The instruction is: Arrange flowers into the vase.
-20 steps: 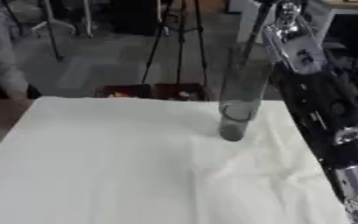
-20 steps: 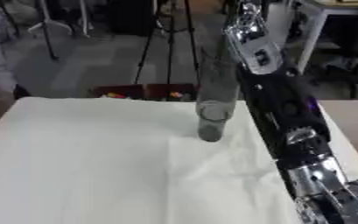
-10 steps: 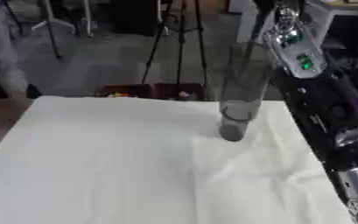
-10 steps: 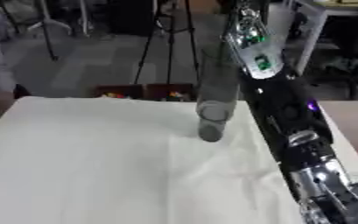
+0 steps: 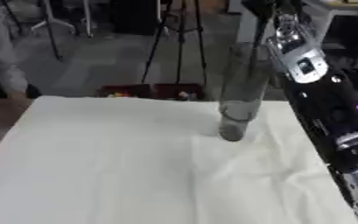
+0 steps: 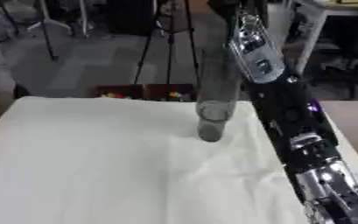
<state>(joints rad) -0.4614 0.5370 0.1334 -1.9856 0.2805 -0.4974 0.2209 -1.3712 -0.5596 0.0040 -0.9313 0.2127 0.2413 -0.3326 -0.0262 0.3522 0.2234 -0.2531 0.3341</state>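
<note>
A tall clear grey vase [image 5: 239,103] stands upright on the white tablecloth [image 5: 120,166], right of centre and near the far edge. My right arm [image 5: 319,96] rises from the lower right corner, passes just right of the vase and reaches beyond its top. Only a dark shape of my right hand [image 5: 264,6] shows at the upper edge, above the vase's mouth. Whether it holds anything is hidden. I can make out no flower. My left hand shows in neither view.
Beyond the table's far edge sit low red boxes [image 5: 152,91] on the floor, with a tripod [image 5: 175,39] behind them. A person's sleeve [image 5: 1,52] shows at the far left. The cloth is creased [image 5: 281,162] beside my arm.
My right forearm has slid slightly lower in the picture beside the vase. The vase has stayed where it stood.
</note>
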